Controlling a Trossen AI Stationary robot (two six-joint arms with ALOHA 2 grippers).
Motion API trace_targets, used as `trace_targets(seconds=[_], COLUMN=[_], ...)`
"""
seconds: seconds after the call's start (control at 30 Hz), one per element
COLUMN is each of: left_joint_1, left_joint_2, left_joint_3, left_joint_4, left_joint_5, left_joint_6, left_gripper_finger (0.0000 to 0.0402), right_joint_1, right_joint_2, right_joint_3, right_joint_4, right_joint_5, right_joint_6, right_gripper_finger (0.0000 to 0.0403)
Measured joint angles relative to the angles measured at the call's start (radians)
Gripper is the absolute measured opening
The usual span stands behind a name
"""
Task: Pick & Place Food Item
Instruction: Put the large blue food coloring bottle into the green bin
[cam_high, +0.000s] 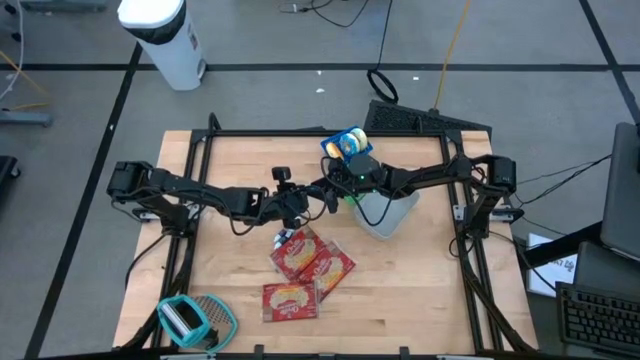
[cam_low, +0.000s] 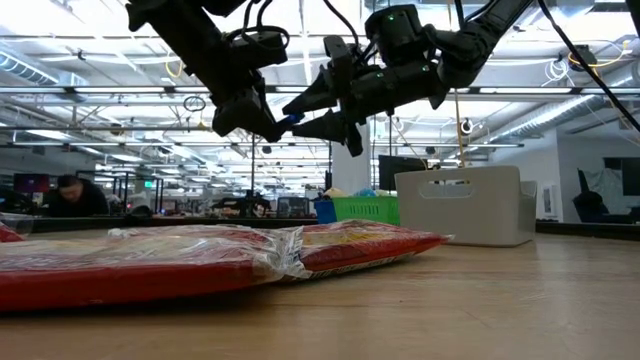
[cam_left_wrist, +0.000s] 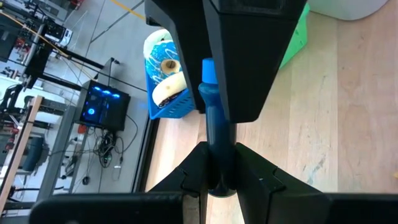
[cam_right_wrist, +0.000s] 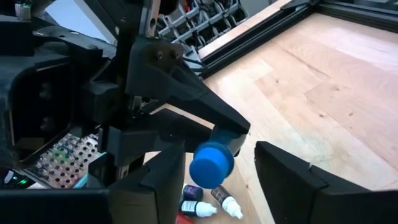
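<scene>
Blue plastic is the material of the thing in question: a slim blue tube (cam_left_wrist: 214, 124) with a round cap, held in the air above the middle of the table (cam_high: 420, 290), well above the red packets (cam_high: 305, 265) and not far from the white bin (cam_high: 385, 215). The left pincer (cam_left_wrist: 219, 177) is clenched on one end of the tube. The long axis of the tube runs from this grip straight towards the right pincer (cam_right_wrist: 217, 177), so the right wrist view sees the cap end-on. The right pincer is released, with one finger on each side of the cap. One finger is just beside the cap and the other stands clearly apart from it. I judge this to be a handover, and the right arm is the nearer one for the coming grasp: its fingers only need to shut across the cap, at a right angle to the axis. Whether the closer finger already touches the cap I cannot tell. The high view hides the tube under both arms, and the low view shows only a small blue piece of it. What the tube contains is not readable. The small bottles (cam_right_wrist: 205, 202) below are partly cut off, and the blue basket (cam_high: 345, 145) is covered only at its edge by the right arm.
</scene>
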Motion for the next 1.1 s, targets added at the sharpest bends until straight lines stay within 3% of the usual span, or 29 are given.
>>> trace_targets(seconds=[0.57,0.83,1.1], left_joint_1=[0.0,-0.021,-0.034], left_joint_2=[0.0,-0.018,-0.138], left_joint_3=[0.0,0.001,0.001], left_joint_4=[-0.001,0.042,0.046], left_joint_5=[0.042,0.009,0.018], left_joint_6=[-0.019,-0.096,-0.143], left_gripper_finger=[0.0069,0.0168,0.0247], right_joint_1=[0.001,-0.001,-0.028], right_joint_2=[0.0,0.001,-0.047], right_joint_3=[-0.001,-0.002,-0.002], right_joint_4=[0.0,-0.017,-0.141], right_joint_5=[-0.005,0.001,-0.026], right_joint_6=[-0.002,-0.016,-0.045], right_gripper_finger=[0.0084,0.008,0.0076])
